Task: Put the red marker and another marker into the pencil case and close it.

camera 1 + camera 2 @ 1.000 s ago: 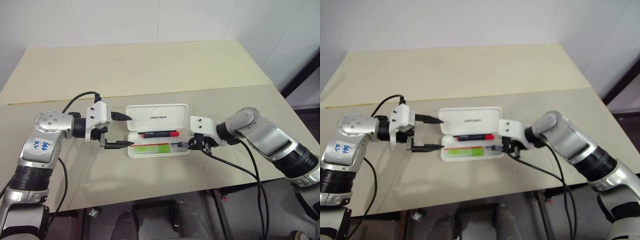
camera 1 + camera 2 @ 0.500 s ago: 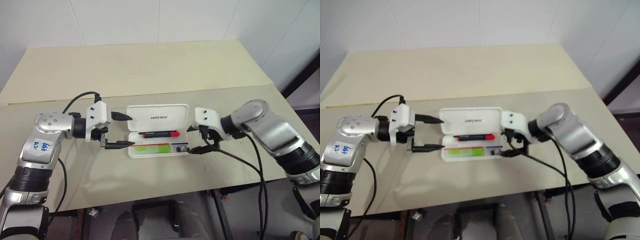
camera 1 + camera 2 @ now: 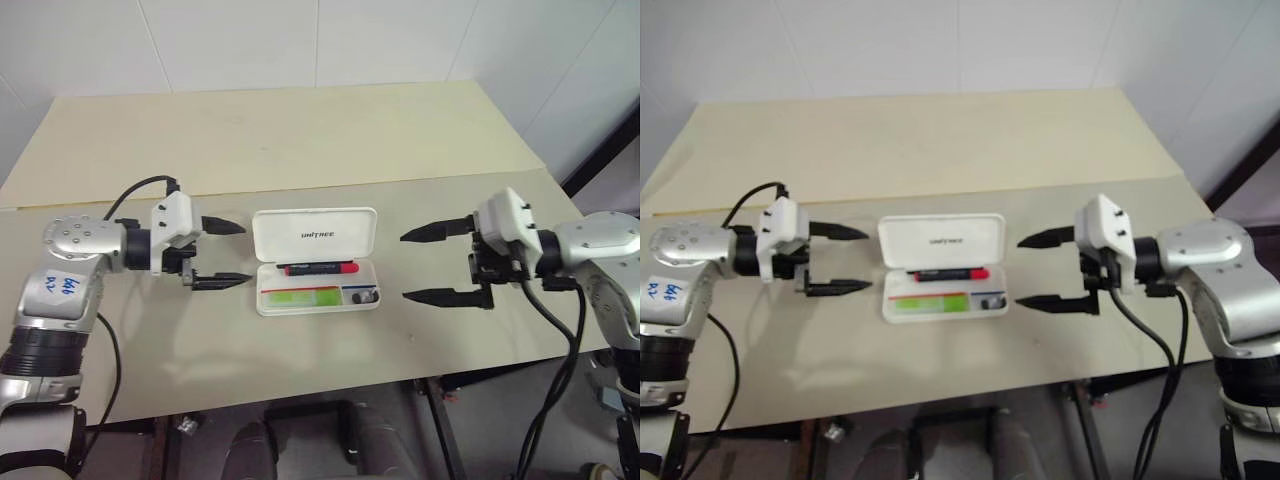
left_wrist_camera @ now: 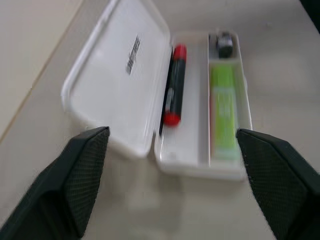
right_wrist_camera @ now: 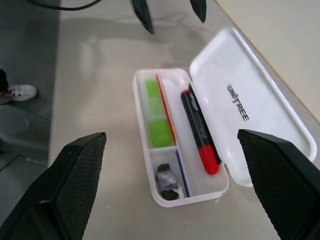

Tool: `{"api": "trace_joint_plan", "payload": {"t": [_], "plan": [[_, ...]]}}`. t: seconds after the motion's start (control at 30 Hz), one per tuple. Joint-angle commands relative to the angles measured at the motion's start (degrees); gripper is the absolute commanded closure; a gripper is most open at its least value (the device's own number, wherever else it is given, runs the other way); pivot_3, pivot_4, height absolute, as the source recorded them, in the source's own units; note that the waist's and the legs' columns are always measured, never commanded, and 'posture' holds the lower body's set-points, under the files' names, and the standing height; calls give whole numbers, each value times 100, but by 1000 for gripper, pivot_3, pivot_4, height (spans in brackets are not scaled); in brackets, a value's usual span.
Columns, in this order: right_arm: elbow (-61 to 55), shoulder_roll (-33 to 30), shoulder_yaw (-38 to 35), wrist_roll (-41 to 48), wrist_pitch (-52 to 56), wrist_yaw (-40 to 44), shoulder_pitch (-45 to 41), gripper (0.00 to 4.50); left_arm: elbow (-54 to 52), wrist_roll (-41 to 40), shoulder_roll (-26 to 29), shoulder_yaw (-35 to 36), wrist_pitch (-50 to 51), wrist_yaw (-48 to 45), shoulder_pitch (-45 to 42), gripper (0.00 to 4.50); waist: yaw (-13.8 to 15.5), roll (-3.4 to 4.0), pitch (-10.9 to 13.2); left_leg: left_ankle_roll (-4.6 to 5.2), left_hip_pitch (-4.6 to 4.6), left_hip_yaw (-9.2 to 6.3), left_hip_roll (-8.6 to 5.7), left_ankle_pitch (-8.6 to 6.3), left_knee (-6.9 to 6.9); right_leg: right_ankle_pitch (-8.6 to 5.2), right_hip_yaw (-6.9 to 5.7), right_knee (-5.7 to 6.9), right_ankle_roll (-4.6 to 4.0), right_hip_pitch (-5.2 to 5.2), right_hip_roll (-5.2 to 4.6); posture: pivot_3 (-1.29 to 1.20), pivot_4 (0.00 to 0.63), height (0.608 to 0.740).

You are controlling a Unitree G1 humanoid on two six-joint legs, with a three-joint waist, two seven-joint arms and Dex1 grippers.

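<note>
While the white pencil case [image 3: 318,262] lies open near the front edge of the beige table [image 3: 300,140], both arms hang clear of it on either side. From the head camera, the lid stands tilted back, lettering facing forward, and the tray holds the red marker [image 3: 320,269] in its rear channel and the flat light-green item [image 3: 300,296] in the front one, with a small dark stubby piece [image 3: 364,296] in the compartment at the right end. The left gripper [image 3: 220,254] points at the case from just beside it, fingers spread and empty; the right gripper [image 3: 432,265] hovers well apart, fingers wide and empty.

From the left wrist, two black fingers [image 4: 75,185] frame the case [image 4: 115,75], none touching it; the red marker [image 4: 175,85] lies against the hinge side, the flat green item [image 4: 223,112] in the outer channel.

From the right wrist, the spread fingers [image 5: 70,185] flank the open case [image 5: 245,110], the red marker [image 5: 199,131] and flat green item [image 5: 154,111] side by side inside, the left gripper's tips [image 5: 170,12] beyond.
</note>
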Motion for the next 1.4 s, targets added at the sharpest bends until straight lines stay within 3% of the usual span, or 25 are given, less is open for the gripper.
{"api": "trace_joint_plan", "payload": {"t": [0.03, 0.33, 0.53, 0.83, 1.07, 1.4], "plan": [[-113, -220, -598, 279, -161, 96, 102, 0, 228, -203, 264, 352, -206, -262, -85, 1299, -5, 0, 0, 0, 1, 1, 0, 0, 1, -1, 0, 0, -2, 1, -1, 0, 150, 740], [-128, -148, -761, 615, -36, -234, 125, 0, 522, -518, -6, 622, -719, -532, -167, 4412, -8, 0, 0, 0, 2, 2, 0, 0, 3, -4, 0, 0, -7, 3, -2, 0, 150, 740], [24, 49, -619, 502, -243, -485, 67, 0, 779, -390, -269, 454, -663, -241, -365, 4465, 3, -1, 0, 0, 2, 0, 0, 0, 3, -3, 0, 2, -6, 3, -1, 0, 150, 740], [500, 605, -566, 704, 377, -1294, -376, 0, 2199, 137, -990, 268, -985, 769, -1380, 4465, 11, -2, -1, 1, 0, -4, -2, 1, 34, 2, 3, 25, 2, 8, -1, 0, 150, 740], [209, 792, -538, 681, 369, -1571, -122, 0, 3223, 721, -1407, -25, -1544, 1307, -1953, 4465, 23, -2, -1, 1, -3, -6, -2, 0, 29, 52, 0, 26, 89, 5, 0, 0, 150, 740], [-108, 823, -583, 787, 430, -1860, 114, 0, 3118, 637, -2037, -412, -1522, 716, -1902, 4465, 61, -2, -1, 0, -5, -5, -3, -1, 26, 52, 0, 20, 90, 5, 0, 0, 150, 740]]}}
